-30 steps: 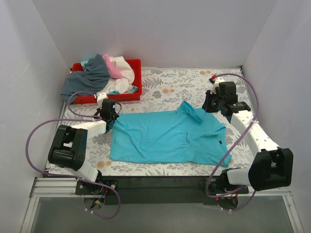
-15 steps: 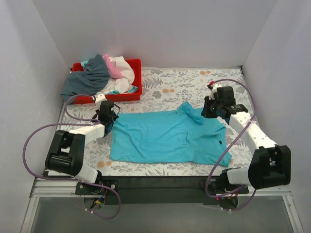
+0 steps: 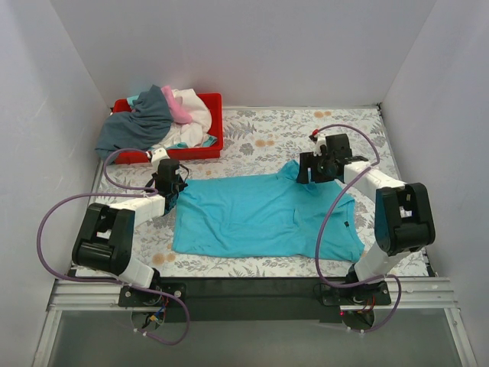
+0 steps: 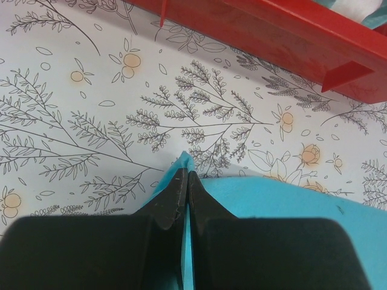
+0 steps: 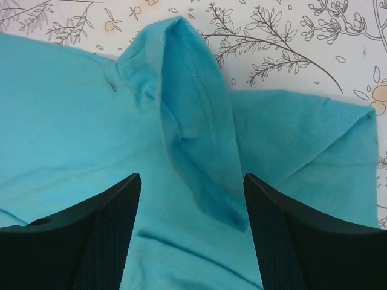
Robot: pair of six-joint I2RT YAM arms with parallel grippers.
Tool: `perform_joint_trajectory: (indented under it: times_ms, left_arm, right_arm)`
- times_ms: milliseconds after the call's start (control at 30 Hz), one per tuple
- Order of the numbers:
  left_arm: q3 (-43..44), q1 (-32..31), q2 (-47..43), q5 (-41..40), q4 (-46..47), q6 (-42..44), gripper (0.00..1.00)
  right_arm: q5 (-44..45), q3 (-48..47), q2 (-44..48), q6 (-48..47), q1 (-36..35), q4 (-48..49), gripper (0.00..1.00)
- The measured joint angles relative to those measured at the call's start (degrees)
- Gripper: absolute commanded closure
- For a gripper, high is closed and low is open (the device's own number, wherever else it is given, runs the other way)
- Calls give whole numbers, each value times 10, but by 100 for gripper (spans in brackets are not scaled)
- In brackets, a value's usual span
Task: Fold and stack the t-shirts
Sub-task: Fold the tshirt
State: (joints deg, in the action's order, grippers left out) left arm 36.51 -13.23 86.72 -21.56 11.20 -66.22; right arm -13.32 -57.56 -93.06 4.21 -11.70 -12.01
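Note:
A bright turquoise t-shirt [image 3: 256,215] lies spread flat on the flowered table. My left gripper [image 3: 171,191] is shut on its far left corner; in the left wrist view the gripper [image 4: 185,176] pinches a strip of turquoise cloth [image 4: 184,161] between its fingers. My right gripper [image 3: 306,171] hangs open over the shirt's far right sleeve. In the right wrist view that gripper [image 5: 192,179] has wide jaws on either side of the folded-over sleeve [image 5: 195,115], touching nothing. Grey [image 3: 142,122], white [image 3: 197,116] and pink [image 3: 180,112] t-shirts lie heaped at the back left.
The heap sits in a red tray [image 3: 215,102], whose red wall [image 4: 266,33] stands just beyond my left gripper. White walls close in the table on three sides. Purple cables loop beside both arms.
My right gripper has moved left over the sleeve and gone from shut to open. The left gripper has stayed shut on the corner.

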Motion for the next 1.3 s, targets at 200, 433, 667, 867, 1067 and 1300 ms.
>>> perform_joint_trajectory:
  times_ms: [200,433,667,867,1067,1300]
  left_arm:
    - [0,0,0,1,0,2,100]
    - [0,0,0,2,0,4,100]
    - [0,0,0,2,0,4,100]
    - [0,0,0,3,0,4,100]
    - [0,0,0,4,0,5,100]
    - [0,0,0,4,0,6,100]
  right_arm:
    - [3,-12,-32,-18,0,7,36]
    - [16,-19,-39,-28,0,18,36]
    - [10,-19,-58,-28,0,19,37]
    - [-11,-22,-68,-28,0,16,43]
    - [-37,-22,-68,-28,0,16,56]
    - [-48,-22,-68,-27,0,16,73]
